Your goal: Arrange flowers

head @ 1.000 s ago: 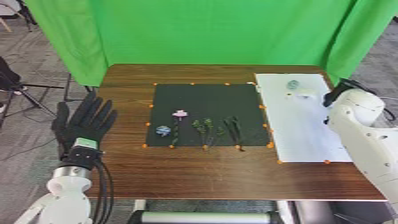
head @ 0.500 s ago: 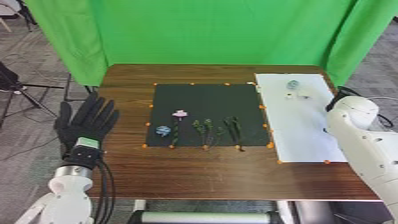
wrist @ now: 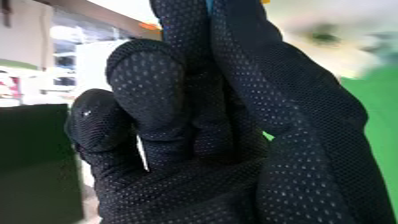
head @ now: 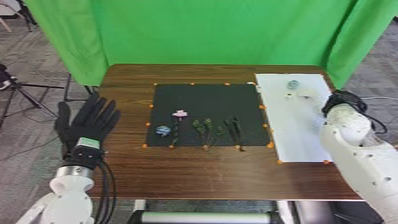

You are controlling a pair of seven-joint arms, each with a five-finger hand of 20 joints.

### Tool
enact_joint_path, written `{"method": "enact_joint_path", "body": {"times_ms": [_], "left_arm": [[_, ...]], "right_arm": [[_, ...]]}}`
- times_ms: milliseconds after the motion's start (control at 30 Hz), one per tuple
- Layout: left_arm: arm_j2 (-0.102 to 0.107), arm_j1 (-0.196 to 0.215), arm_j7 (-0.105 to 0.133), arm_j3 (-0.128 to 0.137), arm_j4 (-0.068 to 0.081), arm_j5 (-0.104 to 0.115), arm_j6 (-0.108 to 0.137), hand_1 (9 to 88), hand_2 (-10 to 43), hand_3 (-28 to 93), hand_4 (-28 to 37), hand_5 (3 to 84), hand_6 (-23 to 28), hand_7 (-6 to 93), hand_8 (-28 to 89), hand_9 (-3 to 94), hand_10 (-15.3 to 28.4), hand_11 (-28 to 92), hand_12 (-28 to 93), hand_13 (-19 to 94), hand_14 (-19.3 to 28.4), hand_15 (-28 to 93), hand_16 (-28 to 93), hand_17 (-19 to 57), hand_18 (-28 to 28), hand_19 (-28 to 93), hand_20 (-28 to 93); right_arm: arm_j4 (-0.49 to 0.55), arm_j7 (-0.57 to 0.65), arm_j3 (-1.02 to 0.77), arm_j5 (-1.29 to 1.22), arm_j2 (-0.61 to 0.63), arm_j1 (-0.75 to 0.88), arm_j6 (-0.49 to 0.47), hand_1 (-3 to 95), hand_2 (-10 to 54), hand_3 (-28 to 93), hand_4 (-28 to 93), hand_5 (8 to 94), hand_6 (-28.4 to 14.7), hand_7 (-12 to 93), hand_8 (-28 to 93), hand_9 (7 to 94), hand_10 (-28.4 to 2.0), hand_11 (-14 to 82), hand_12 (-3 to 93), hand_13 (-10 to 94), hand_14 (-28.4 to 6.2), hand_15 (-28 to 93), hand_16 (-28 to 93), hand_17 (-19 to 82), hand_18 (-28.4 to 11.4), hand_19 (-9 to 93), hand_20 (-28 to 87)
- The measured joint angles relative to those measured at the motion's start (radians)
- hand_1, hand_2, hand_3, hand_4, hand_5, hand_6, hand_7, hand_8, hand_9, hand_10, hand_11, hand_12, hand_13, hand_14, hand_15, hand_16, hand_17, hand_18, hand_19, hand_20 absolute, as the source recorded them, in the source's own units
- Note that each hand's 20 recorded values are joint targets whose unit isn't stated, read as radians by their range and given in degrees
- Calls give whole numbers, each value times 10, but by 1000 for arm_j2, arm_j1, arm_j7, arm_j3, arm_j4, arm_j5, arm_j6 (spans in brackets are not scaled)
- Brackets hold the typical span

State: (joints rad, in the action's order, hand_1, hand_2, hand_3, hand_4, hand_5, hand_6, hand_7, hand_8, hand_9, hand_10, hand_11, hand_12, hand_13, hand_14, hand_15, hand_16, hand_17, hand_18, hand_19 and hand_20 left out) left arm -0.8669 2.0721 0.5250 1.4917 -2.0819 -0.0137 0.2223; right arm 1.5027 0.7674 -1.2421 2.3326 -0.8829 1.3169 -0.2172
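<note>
In the head view, my right hand point(head: 342, 100) is at the right edge of the white board, right of a pale flower point(head: 306, 93) and a small yellowish one point(head: 289, 95). A blue-grey flower point(head: 293, 84) lies farther back. The black mat holds a pink flower point(head: 180, 114), a blue flower point(head: 163, 130), leafy green stems point(head: 209, 131) and darker stems point(head: 234, 131). My left hand point(head: 87, 119) is open at the table's left edge. In the right wrist view, my right hand point(wrist: 204, 175) has a blurred pale flower point(wrist: 333, 37) beyond it; whether it holds anything is hidden.
The black mat point(head: 218, 95) is on the brown table point(head: 191, 180), with the white board point(head: 298, 142) to its right. Orange markers sit along their edges. A green curtain point(head: 213, 35) hangs behind the table.
My right hand has turned and come a little nearer the front, showing more of its black glove in the head view. The left hand and the mat's flowers have kept their places.
</note>
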Motion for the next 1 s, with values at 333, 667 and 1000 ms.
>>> {"method": "enact_joint_path", "body": {"times_ms": [333,667,1000], "left_arm": [[1,18,7,19,-1,-1,0,206,190,676,-283,396,71,128,-89,321,133,202,95,247,145,381,-84,-40,134,347,101],[-3,20,-17,18,4,-10,-2,206,190,676,-283,395,71,128,-89,321,132,199,98,246,145,374,-82,-41,134,344,101],[-2,-9,-19,-10,11,-21,-3,206,190,677,-283,395,71,130,-88,321,133,196,100,247,144,368,-78,-40,134,341,102]], "right_arm": [[283,-377,70,249,13,64,129,610,-95,694,-283,777,3,256,25,894,-79,76,393,767,-64,581,350,447,-195,932,400],[267,-495,296,232,-149,-99,62,605,-95,694,-283,764,7,268,13,872,-74,70,377,756,-61,574,364,441,-195,932,398],[171,-599,477,338,-204,-174,21,604,-95,693,-283,754,8,276,8,867,-74,72,372,754,-62,574,364,438,-196,932,398]]}}
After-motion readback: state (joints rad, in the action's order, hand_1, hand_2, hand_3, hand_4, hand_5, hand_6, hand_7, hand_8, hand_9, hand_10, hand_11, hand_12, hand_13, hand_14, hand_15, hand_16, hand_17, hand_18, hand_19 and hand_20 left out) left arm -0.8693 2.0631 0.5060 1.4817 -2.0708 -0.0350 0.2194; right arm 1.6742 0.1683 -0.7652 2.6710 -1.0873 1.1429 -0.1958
